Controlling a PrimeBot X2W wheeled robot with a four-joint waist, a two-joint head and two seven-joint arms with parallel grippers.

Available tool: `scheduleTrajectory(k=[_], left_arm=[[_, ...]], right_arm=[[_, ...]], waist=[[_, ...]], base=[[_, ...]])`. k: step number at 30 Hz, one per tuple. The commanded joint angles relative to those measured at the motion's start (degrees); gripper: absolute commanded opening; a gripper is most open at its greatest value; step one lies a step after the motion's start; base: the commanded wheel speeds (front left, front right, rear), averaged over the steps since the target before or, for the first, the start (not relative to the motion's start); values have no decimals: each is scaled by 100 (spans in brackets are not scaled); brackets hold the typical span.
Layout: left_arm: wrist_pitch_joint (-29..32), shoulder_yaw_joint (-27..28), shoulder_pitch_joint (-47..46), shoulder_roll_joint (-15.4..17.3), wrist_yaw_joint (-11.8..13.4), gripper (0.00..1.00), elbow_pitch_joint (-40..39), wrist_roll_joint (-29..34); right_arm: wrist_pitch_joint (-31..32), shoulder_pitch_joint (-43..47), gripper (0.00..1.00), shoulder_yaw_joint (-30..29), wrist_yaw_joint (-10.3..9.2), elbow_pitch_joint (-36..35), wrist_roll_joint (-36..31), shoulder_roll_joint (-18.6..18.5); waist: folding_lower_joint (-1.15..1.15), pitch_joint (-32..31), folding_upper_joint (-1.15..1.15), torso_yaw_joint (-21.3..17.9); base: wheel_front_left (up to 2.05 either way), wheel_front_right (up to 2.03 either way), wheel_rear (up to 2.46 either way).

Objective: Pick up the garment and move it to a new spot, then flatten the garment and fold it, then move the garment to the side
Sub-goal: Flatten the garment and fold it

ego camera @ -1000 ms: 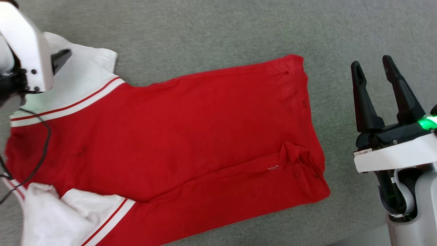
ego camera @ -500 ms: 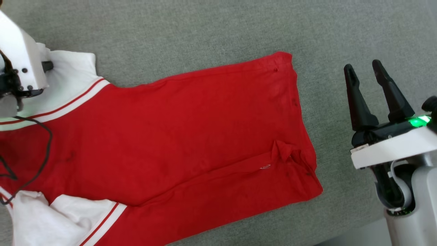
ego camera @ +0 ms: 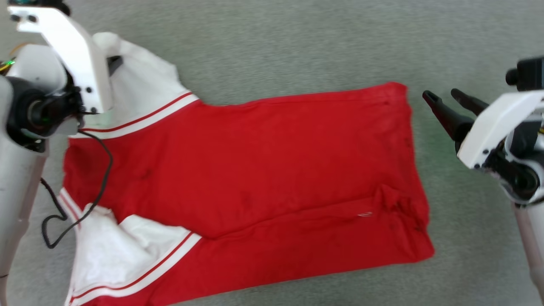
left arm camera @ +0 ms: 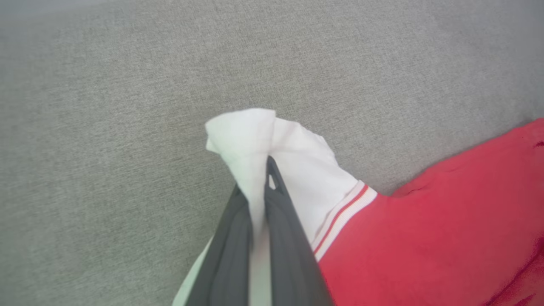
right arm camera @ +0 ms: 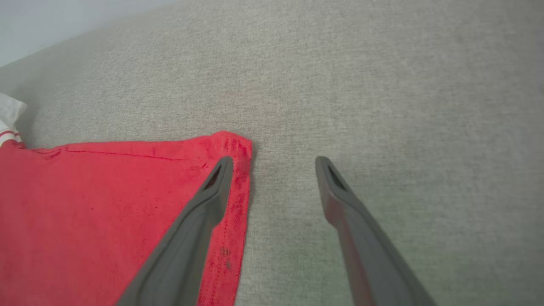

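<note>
The garment point(ego camera: 255, 170) lies spread on the grey surface, red body across the middle and white sleeves at the left. My left gripper point(ego camera: 117, 61) is at the upper left, shut on the far white sleeve point(left arm camera: 255, 131). The sleeve cloth is pinched between the two dark fingers and bunched above their tips point(left arm camera: 259, 178). My right gripper point(ego camera: 440, 94) stands open at the right, level with the hem's far corner. In the right wrist view its left finger point(right arm camera: 212, 191) lies over the red hem corner point(right arm camera: 238, 146) and its right finger over bare surface.
A grey woven surface point(ego camera: 297, 38) lies under and around everything. A black cable point(ego camera: 100, 178) from my left arm hangs across the garment's shoulder area. A pale strip point(right arm camera: 42, 25) borders the surface's far edge in the right wrist view.
The left gripper has shut on the white sleeve and raised it. The right gripper has tipped over toward the hem's far corner. The head camera has shifted.
</note>
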Motion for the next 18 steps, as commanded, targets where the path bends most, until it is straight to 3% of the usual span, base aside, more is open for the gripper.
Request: scheduleTrajectory(k=[1,12,13,14,15,18], left_arm=[[-27,-31,-61,-16,-27,0,-19,52],[-390,-219,-28,-230,-201,0,-330,199],[-410,-221,-1,-233,-214,0,-314,194],[-444,-224,32,-234,-230,0,-298,188],[-471,-223,58,-238,-233,0,-281,175],[-622,-164,146,-310,-282,0,-215,71]], right_arm=[[41,-123,100,29,-1,39,24,-20],[1440,-943,100,623,-2,1541,178,-35],[1585,-956,72,679,-2,1672,185,6],[1688,-968,31,725,-2,1762,203,54],[1752,-989,0,787,-1,1809,169,68],[1631,-1124,0,828,0,1775,94,21]], waist=[[0,26,0,193],[0,185,0,683],[0,168,0,699],[0,144,0,712],[0,117,0,721],[0,4,0,745]], base=[[0,0,0],[0,0,0],[0,0,0],[0,0,0],[0,0,0],[0,0,0]])
